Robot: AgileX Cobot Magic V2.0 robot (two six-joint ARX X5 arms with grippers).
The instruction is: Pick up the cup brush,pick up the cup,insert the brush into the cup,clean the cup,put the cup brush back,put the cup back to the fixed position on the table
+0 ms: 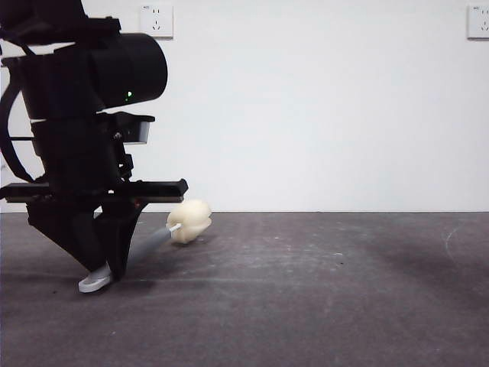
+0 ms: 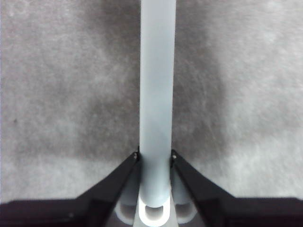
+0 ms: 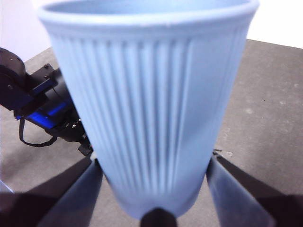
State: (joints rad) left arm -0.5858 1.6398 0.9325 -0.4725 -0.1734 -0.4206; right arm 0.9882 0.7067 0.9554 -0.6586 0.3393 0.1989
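Observation:
My left gripper (image 1: 103, 264) is down at the table (image 1: 306, 290) on the left of the front view. In the left wrist view the left gripper (image 2: 155, 156) is shut on the cup brush's grey handle (image 2: 156, 94), just above its white looped end (image 2: 154, 215). That loop (image 1: 95, 281) touches the table, and the handle slants toward the cream sponge head (image 1: 189, 220). The light blue ribbed cup (image 3: 151, 109) fills the right wrist view, upright, with my right gripper (image 3: 154, 161) shut on its lower part. Neither the cup nor the right gripper shows in the front view.
The left arm (image 3: 42, 109) shows at the left side in the right wrist view, partly behind the held cup. A white wall with two sockets (image 1: 157, 21) stands behind the table. Dark table surface (image 3: 265, 104) stretches to the right.

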